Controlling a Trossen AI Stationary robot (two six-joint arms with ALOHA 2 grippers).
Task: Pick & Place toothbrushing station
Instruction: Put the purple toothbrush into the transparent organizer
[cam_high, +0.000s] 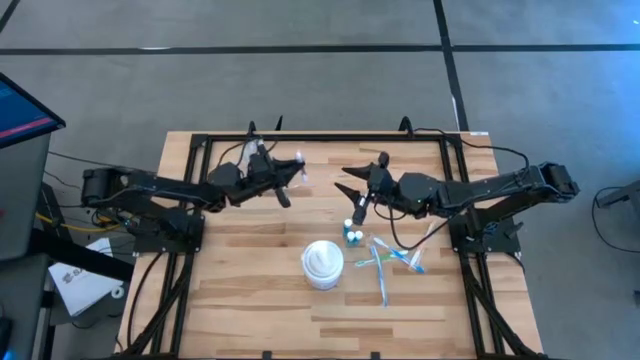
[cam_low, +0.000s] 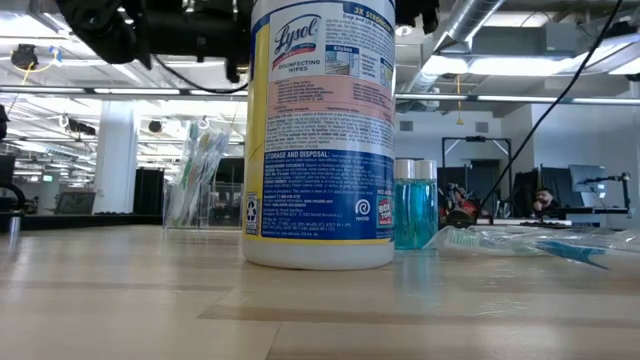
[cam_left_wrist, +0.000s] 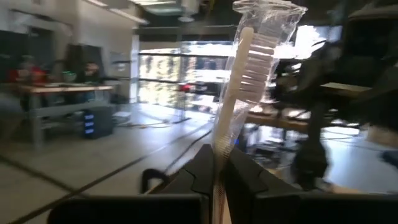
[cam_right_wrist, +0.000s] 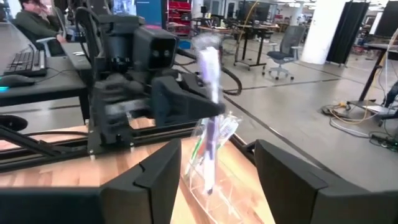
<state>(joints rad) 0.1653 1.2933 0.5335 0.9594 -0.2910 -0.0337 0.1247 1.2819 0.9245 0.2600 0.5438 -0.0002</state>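
A clear plastic cup (cam_right_wrist: 208, 165) holding several wrapped toothbrushes stands on the wooden table; the low view shows the cup (cam_low: 195, 190) left of the big wipes tub. My left gripper (cam_left_wrist: 216, 180) is shut on one clear-wrapped white toothbrush (cam_left_wrist: 249, 68) high above the table, to the right of that cup; the right wrist view shows this toothbrush (cam_right_wrist: 208, 62) too. My right gripper (cam_right_wrist: 214, 180) is open, level, facing the cup from the table's right, with nothing between its fingers. In the high view the left gripper (cam_high: 284, 182) and the right gripper (cam_high: 352, 183) face each other over the table's far half. My left gripper pinches the wrapped toothbrush's handle (cam_left_wrist: 219, 152) between its two fingers, coming in roughly level from the table's left. The brush stands up out of the fingers, bristle head (cam_left_wrist: 261, 50) uppermost and slightly tilted. Its lower end shows below the fingers, clear of the cup.
A white wipes tub (cam_high: 322, 263) stands at the table's middle near side, small teal bottles (cam_high: 353, 235) beside it. Several wrapped toothbrushes (cam_high: 392, 260) lie loose to the right. A black frame rail (cam_high: 300, 138) runs along the far edge. People sit at desks beyond.
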